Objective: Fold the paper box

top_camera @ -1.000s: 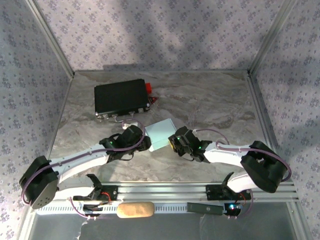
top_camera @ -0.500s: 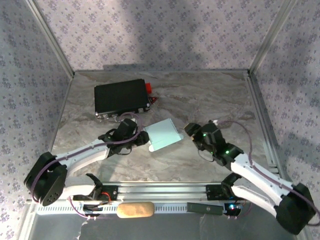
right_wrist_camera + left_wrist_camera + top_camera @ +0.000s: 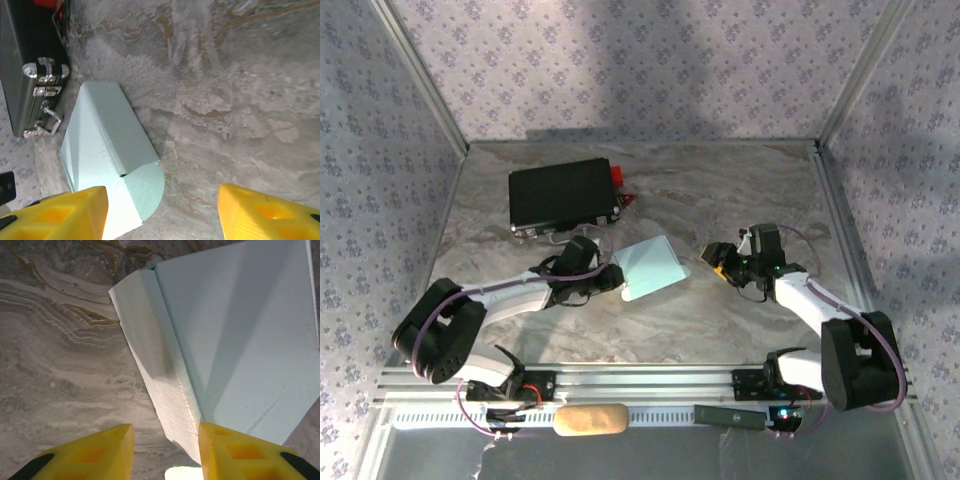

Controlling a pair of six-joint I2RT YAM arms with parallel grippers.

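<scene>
A black rectangular hard case [image 3: 563, 195] with silver latches and a red end lies shut, up and left of the pale light-blue card paper box [image 3: 650, 266]. The box rests mid-table on grey marbled tabletop [image 3: 760, 190], folded, with its inside hidden. Just left of the box, the left gripper [image 3: 613, 282] has its yellow fingers [image 3: 100, 452] spread, and the box's near corner sits in the gap. A rounded flap [image 3: 145, 190] lies flat at one end of the box. To the right of the box and clear of it, the right gripper [image 3: 716, 260] is also spread.
</scene>
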